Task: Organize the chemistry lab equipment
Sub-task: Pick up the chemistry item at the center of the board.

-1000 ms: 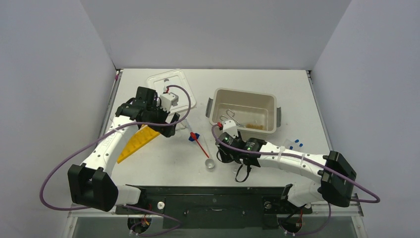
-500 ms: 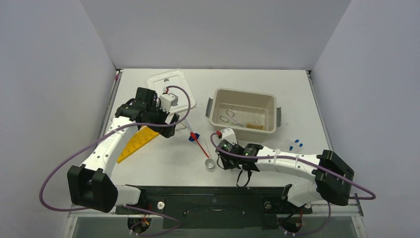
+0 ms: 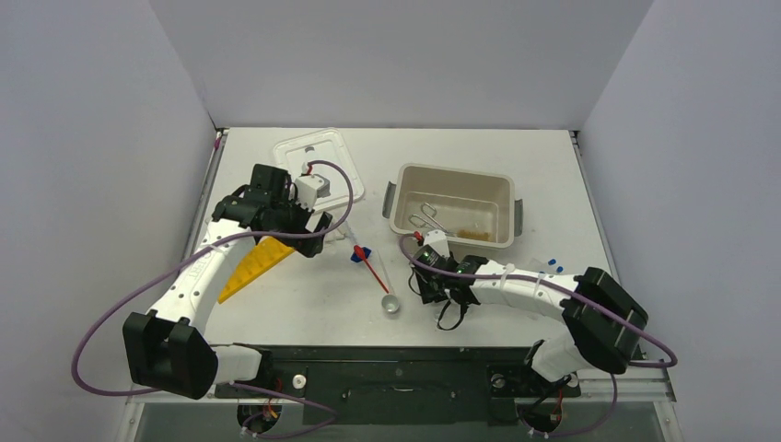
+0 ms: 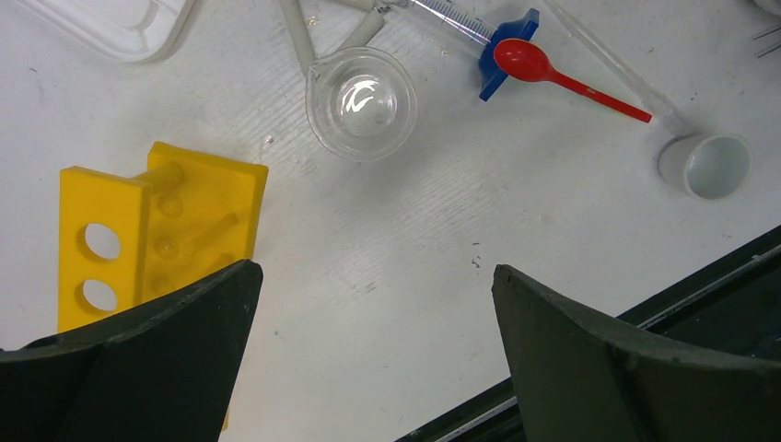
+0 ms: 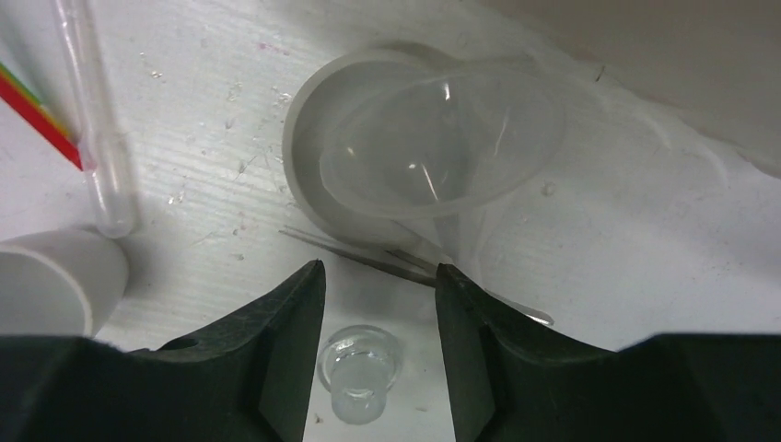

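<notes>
Claw on the left (image 4: 373, 276) stands wide open and holds nothing, over the table (image 4: 414, 239) near the yellow rack (image 4: 157, 230) and the glass dish (image 4: 361, 101). The right claw (image 5: 378, 276) is half open; a small clear vial (image 5: 359, 368) sits between its fingers, not squeezed.

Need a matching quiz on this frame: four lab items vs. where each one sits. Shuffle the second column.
Items:
1. metal tongs
2. yellow rack
3. blue caps
4. red spatula

Places:
A. middle of the table
B. right side of the table, outside the tub
C. inside the beige tub
D. left side of the table, partly under an arm

Pairs: 1-C, 2-D, 3-B, 4-A
</notes>
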